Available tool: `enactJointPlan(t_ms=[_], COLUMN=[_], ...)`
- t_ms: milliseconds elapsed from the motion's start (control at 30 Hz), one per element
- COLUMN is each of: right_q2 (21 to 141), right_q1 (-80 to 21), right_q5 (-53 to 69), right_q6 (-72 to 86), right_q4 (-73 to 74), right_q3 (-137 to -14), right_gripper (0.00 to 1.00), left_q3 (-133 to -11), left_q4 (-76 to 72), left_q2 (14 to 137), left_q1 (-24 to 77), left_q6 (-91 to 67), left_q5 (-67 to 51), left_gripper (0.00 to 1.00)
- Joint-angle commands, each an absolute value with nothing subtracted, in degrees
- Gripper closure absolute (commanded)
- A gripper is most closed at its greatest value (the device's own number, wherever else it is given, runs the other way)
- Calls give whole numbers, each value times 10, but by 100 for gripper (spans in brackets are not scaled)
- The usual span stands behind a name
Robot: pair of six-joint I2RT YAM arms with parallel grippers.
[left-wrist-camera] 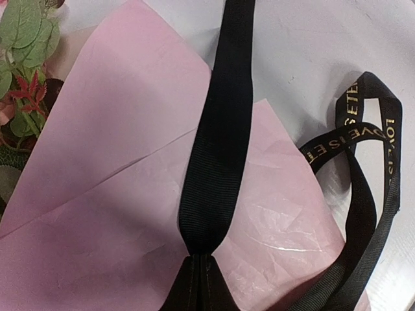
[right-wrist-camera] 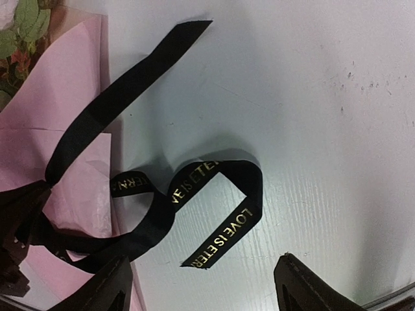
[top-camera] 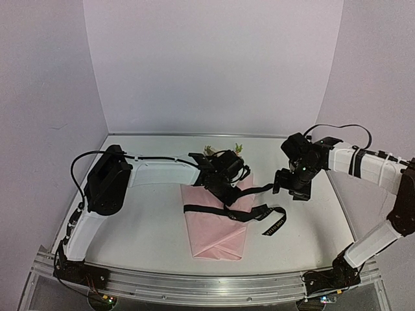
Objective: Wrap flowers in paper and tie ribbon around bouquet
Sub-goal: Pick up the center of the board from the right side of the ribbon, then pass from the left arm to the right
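Observation:
The pale-pink paper [top-camera: 214,227] lies folded around the flowers [top-camera: 220,150], whose leaves and blooms stick out at its far end; together they form the bouquet in the middle of the table. A black ribbon [top-camera: 211,208] with gold lettering crosses the paper, and its loose end curls on the table at the right [top-camera: 272,223]. My left gripper [top-camera: 227,191] hangs over the upper part of the paper, shut on a strand of the ribbon [left-wrist-camera: 217,162], pinched at the fingertips [left-wrist-camera: 201,262] above the paper [left-wrist-camera: 117,194]. My right gripper [top-camera: 292,191] stands open over the lettered tail [right-wrist-camera: 220,227], holding nothing.
White walls [top-camera: 214,65] close the table at the back and both sides. A metal rail [top-camera: 194,280] runs along the front edge. Bare table [top-camera: 142,220] lies left of the paper and another bare patch [top-camera: 305,240] to its right.

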State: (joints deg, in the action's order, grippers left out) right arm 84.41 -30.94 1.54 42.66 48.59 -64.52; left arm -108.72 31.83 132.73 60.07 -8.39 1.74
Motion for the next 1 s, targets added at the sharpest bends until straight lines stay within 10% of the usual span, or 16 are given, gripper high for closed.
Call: enactJointPlan(t_ms=[0,967], right_q2=[879,995], right_q1=[-306,-308], right_q5=[56,234], right_q6=[476,696], right_q4=[459,280], right_q3=[-691,-699], right_gripper=[23,26], left_q3=[-1056,-852], left_q4=[262,144], left_q2=[1268,1108], left_q1=[602,597], left_q6=[-84,-26], left_q5=[26,-157], left_gripper=[100,100])
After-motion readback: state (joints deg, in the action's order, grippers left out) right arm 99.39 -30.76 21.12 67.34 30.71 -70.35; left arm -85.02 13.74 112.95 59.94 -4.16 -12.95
